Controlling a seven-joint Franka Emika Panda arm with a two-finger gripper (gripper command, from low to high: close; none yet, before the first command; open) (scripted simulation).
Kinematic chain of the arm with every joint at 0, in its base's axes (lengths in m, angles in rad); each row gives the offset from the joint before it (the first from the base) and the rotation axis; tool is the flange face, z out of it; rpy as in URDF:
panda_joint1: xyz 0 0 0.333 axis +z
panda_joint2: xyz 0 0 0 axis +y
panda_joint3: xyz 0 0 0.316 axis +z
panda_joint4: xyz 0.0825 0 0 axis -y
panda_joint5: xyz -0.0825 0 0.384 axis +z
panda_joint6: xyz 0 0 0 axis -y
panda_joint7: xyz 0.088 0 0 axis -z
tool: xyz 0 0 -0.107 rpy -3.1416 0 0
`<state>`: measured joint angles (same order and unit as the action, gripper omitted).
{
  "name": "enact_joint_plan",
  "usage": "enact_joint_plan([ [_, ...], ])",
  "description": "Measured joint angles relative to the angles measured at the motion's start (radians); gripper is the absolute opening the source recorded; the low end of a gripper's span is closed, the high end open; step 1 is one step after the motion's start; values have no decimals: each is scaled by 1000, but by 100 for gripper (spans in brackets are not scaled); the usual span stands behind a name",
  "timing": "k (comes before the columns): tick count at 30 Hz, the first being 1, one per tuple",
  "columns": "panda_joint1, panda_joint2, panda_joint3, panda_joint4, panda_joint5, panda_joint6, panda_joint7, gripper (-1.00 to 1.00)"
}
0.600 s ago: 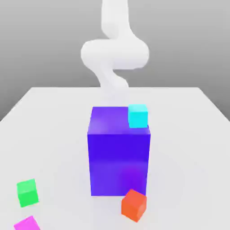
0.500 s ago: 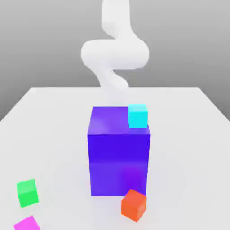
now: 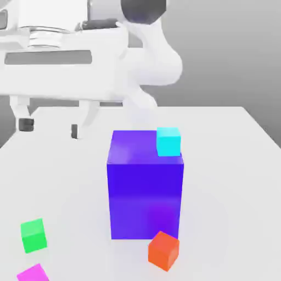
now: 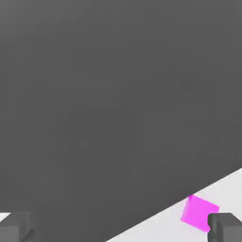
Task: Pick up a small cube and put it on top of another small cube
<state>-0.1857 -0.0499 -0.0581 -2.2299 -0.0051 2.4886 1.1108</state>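
Over the table's far left in the exterior view, my gripper (image 3: 49, 127) hangs open, its two dark-tipped fingers (image 3: 24, 123) apart with nothing between them. A small cyan cube (image 3: 168, 141) rests on the top right corner of a tall blue-purple block (image 3: 145, 186). On the table lie a small green cube (image 3: 33, 235) at the near left, a magenta cube (image 3: 34, 273) at the near edge, and an orange-red cube (image 3: 163, 251) in front of the block. In the hand view the magenta cube (image 4: 199, 212) lies beside one fingertip of the open gripper (image 4: 121, 230).
The white table (image 3: 230, 164) ends in edges at left, right and back. The tall block stands mid-table, and the white arm (image 3: 148, 66) rises behind it. Beyond the table edge the hand view has dark floor (image 4: 118, 94).
The hand has swung into the exterior view at the upper left, where before just the arm's body rose behind the block. The cubes and the block have not moved.
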Motion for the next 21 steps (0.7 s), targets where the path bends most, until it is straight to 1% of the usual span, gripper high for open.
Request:
enact_joint_plan([
  [6,-45,218,-21,20,28,54,69,0],
  [12,-85,437,-44,41,80,108,123,0],
  [16,-105,582,-30,70,107,202,117,0],
  [17,-108,612,-25,76,112,224,114,-100],
  [21,-108,612,-25,76,112,225,114,-100],
])
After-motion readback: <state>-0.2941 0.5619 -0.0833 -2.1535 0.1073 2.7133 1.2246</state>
